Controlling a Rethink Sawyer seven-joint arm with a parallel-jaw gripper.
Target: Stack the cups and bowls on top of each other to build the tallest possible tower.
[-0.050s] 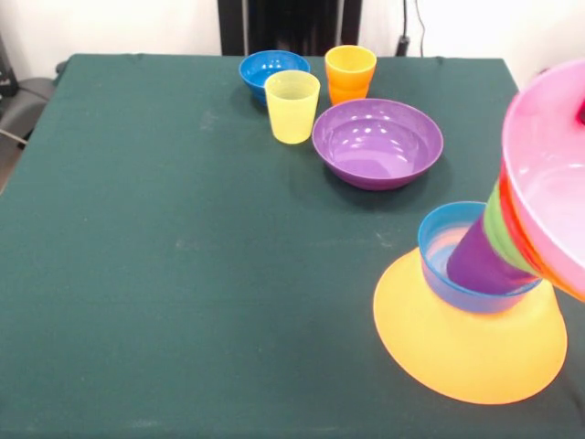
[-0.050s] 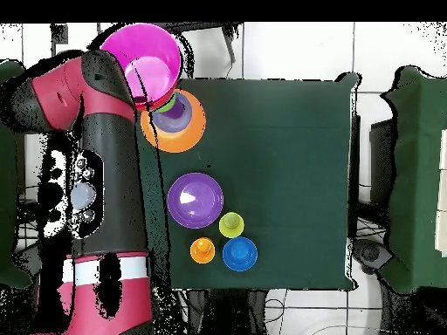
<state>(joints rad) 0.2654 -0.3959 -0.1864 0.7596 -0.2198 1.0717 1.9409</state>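
Note:
The tower stands at the table's right front and leans. Its base is the upturned yellow-orange bowl. On that sit a light blue bowl, the purple cup, a green bowl, an orange-red bowl and, on top, the big pink bowl. Only a dark sliver of my gripper shows, at the pink bowl's rim by the picture's edge. In the overhead view my arm reaches up to the pink bowl.
Loose at the far side stand a purple bowl, a yellow cup, an orange cup and a dark blue bowl. The tower stands close to the table's right edge.

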